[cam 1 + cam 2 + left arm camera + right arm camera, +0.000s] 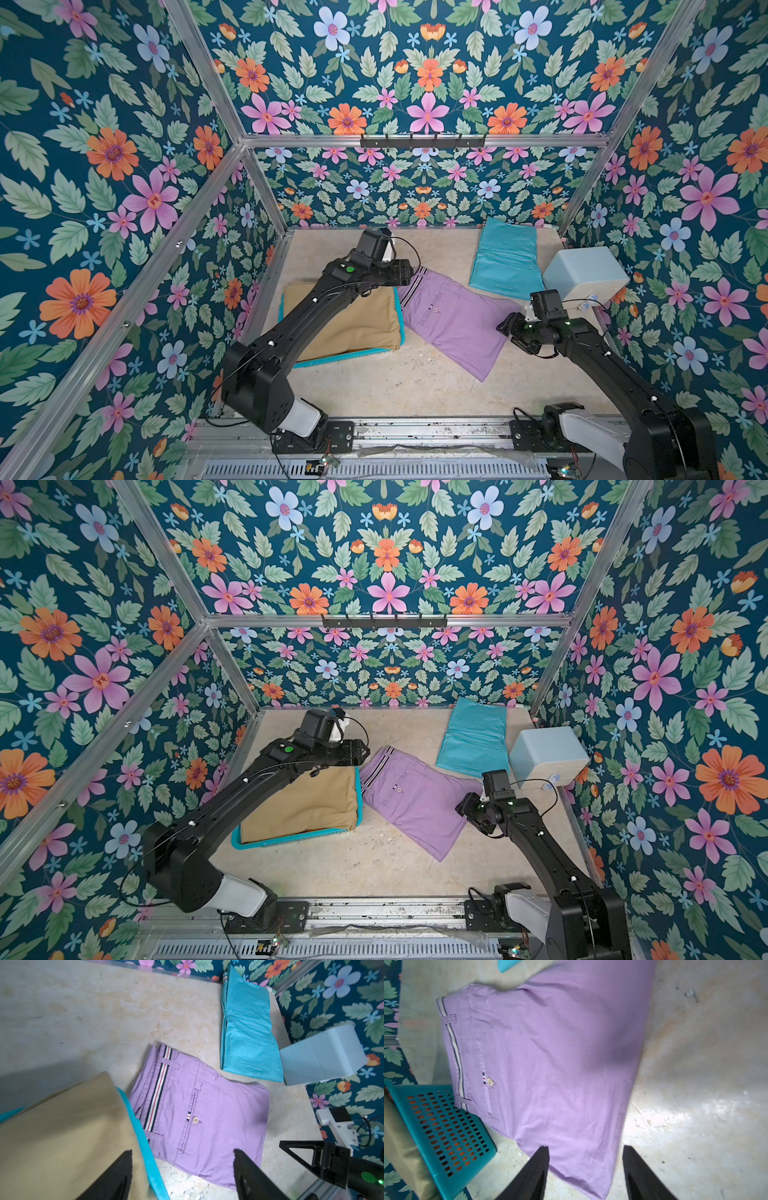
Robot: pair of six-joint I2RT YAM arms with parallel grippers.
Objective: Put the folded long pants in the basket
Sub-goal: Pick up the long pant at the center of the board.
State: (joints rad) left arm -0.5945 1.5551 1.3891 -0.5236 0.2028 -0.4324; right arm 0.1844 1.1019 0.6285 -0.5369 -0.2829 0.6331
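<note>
Lilac pants [550, 1053]: matt creased cloth. Tan pants [62, 1126]: fine-ribbed cloth. Basket [425, 1088]: smooth teal plastic. Tabletop [83, 1012]: mottled, scuffed.

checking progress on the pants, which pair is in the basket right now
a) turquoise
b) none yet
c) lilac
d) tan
d: the tan pants fill the basket, while the lilac pants and turquoise pants lie on the table.
</note>
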